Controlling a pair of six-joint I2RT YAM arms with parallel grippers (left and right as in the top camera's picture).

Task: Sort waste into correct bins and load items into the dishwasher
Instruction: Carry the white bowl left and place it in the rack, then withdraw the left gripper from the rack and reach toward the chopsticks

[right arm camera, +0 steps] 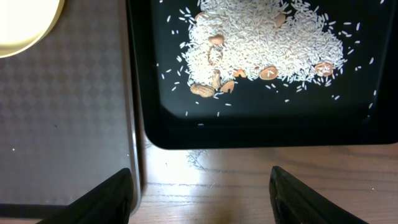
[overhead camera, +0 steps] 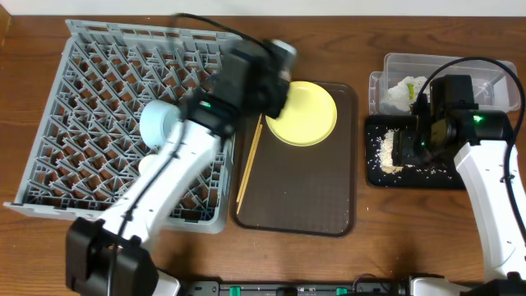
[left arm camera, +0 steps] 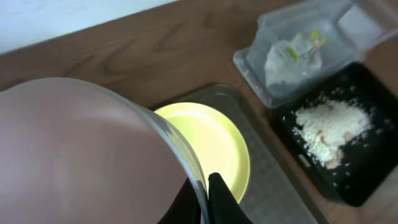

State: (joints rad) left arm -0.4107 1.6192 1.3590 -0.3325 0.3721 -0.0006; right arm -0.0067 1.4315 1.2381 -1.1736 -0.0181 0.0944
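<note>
Cream-white bowl (left arm camera: 81,155), smooth and round, is rim-pinched by left tool (left arm camera: 203,202); right tool (right arm camera: 202,196) gapes empty.

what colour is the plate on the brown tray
The plate is pale yellow, clearest in the overhead view.

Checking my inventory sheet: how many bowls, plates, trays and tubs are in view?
Bowls: 2 (light blue bowl, cream-white bowl)
Plates: 1 (yellow plate)
Trays: 2 (brown tray, black tray)
Tubs: 1 (clear tub)
Total: 6
</note>
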